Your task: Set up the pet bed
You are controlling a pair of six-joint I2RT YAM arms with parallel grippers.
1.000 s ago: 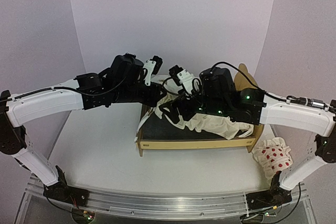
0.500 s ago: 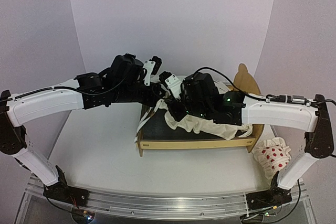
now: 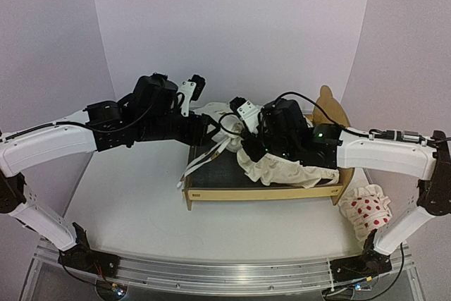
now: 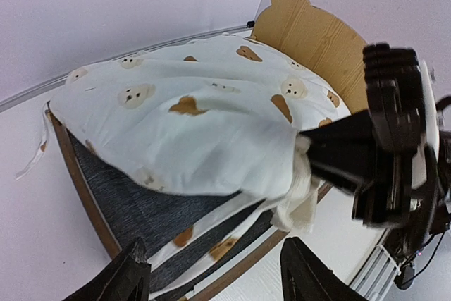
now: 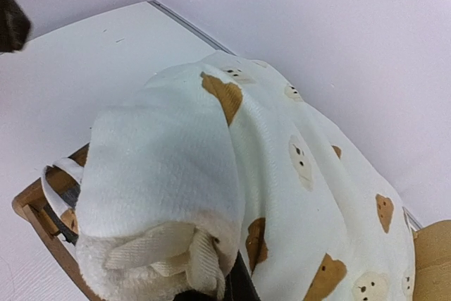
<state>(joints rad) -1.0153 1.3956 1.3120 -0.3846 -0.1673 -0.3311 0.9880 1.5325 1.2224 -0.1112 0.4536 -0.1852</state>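
The pet bed [image 3: 261, 192] is a low plywood frame with a bear-ear headboard [image 3: 328, 106] and a dark grey felt base [image 4: 130, 206]. A cream bear-print cushion [image 3: 285, 170] lies bunched over its right half, and its ties [image 3: 204, 160] trail over the left rail. My right gripper [image 3: 249, 149] is shut on the cushion's folded edge [image 5: 176, 244], with its fingertips buried under the fabric. My left gripper [image 4: 218, 280] hangs open just left of that edge, above the felt and the ties [image 4: 204, 234], with nothing between its fingers.
A small white pillow with red dots [image 3: 368, 211] lies on the table right of the bed, beside the right arm's base. White walls close in behind and on both sides. Both arms meet over the bed's left end.
The left gripper has let go of the cushion, opened and drawn back to the left. The right gripper has shut on the cushion's edge and holds it over the bed.
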